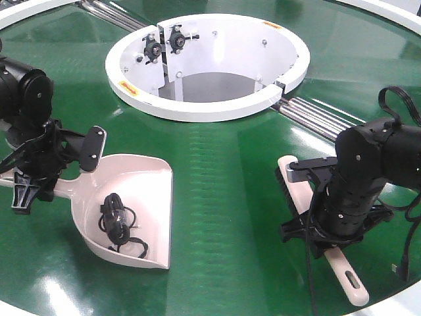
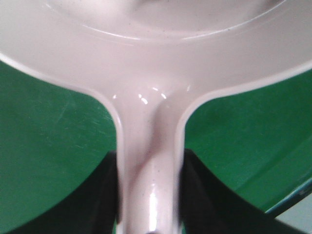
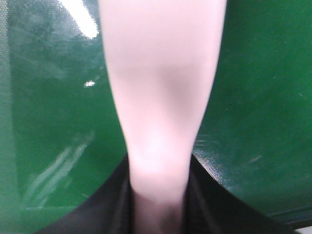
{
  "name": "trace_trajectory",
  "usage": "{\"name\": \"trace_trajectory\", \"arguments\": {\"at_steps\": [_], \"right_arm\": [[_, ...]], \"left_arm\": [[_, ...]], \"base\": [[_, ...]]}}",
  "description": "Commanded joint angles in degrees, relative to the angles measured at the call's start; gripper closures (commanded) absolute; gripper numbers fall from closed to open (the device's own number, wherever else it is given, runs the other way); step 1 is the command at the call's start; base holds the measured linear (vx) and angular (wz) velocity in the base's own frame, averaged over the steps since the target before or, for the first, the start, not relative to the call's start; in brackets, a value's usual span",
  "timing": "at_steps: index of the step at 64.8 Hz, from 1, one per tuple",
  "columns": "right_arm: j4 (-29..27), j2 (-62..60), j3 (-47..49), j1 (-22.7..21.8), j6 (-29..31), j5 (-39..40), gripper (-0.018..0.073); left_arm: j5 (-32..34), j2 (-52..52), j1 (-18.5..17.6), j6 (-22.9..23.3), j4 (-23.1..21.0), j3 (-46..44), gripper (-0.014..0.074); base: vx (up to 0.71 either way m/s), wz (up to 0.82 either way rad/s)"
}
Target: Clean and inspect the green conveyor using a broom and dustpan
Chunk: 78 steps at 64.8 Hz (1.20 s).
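Observation:
The green conveyor [image 1: 223, 171] fills the scene. The pale pink dustpan [image 1: 135, 197] lies on it at the left, mouth toward the right, with a tangle of black cord [image 1: 117, 224] inside. My left gripper [image 1: 36, 183] is shut on the dustpan's handle [image 2: 148, 170]; its black fingers [image 2: 100, 200] press both sides of the handle. The broom [image 1: 287, 176] lies at the right, bristles down, and its slotted handle end [image 1: 350, 284] points to the near edge. My right gripper [image 1: 314, 227] is shut on the broom [image 3: 161, 97], with its fingers [image 3: 207, 204] on either side.
A white ring-shaped housing [image 1: 207, 66] stands at the back centre. Steel rods [image 1: 319, 115] run from it toward the right, and more rods [image 1: 112, 13] toward the back left. A white rim [image 1: 20, 16] borders the belt at the far left. Black cables [image 1: 411, 230] hang by the right arm.

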<state>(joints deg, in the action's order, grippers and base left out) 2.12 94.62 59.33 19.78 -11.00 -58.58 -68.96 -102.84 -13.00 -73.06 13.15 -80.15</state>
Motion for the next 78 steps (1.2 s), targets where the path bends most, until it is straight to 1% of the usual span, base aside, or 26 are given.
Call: {"name": "trace_trajectory", "arguments": {"at_steps": [1,16,21,27,35,40,52,59,62,68,73,78], "right_arm": [[0.53,-2.26,1.31,-0.39,0.33,0.51,0.0560],[0.53,-2.26,1.31,-0.39,0.33,0.51,0.0560],[0.53,-2.26,1.31,-0.39,0.33,0.51,0.0560],[0.47,-2.26,1.31,-0.39,0.33,0.51,0.0560],[0.47,-2.26,1.31,-0.39,0.33,0.51,0.0560],[0.47,-2.26,1.31,-0.39,0.33,0.51,0.0560],[0.47,-2.26,1.31,-0.39,0.33,0.51,0.0560],[0.47,-2.26,1.31,-0.39,0.33,0.51,0.0560],[0.47,-2.26,1.31,-0.39,0.33,0.51,0.0560],[0.47,-2.26,1.31,-0.39,0.33,0.51,0.0560],[0.48,-2.26,1.31,-0.39,0.33,0.57,0.0560],[0.48,-2.26,1.31,-0.39,0.33,0.52,0.0560]], "left_arm": [[-1.61,2.31,-0.44,-0.61,0.50,-1.63,0.0594],[-2.10,2.31,-0.44,-0.61,0.19,-1.63,0.0549],[-2.10,2.31,-0.44,-0.61,-0.92,-1.63,0.0522],[-2.50,2.31,-0.44,-0.32,-1.20,-1.63,0.0479],[-2.50,2.31,-0.44,1.54,-1.34,-1.63,0.0399],[-2.50,2.31,-0.44,2.10,-1.69,-1.63,0.0333],[-2.50,2.53,-0.44,2.98,-3.92,-1.63,0.0165],[-2.50,3.38,-0.44,3.48,-5.30,-1.63,0.0099],[-2.50,3.98,-0.44,4.38,-5.57,-1.63,0.0078],[-2.50,5.87,-0.44,6.63,-5.57,-1.63,0.0068],[-2.50,8.17,-0.44,9.67,-5.57,-1.63,0.0071],[-2.50,11.16,-0.44,14.12,-5.57,-1.63,0.0074]], "base": [[0.00,0.00],[0.00,0.00],[0.00,0.00],[0.00,0.00],[0.00,0.00],[0.00,0.00],[0.00,0.00],[0.00,0.00],[0.00,0.00],[0.00,0.00],[0.00,0.00],[0.00,0.00]]}}
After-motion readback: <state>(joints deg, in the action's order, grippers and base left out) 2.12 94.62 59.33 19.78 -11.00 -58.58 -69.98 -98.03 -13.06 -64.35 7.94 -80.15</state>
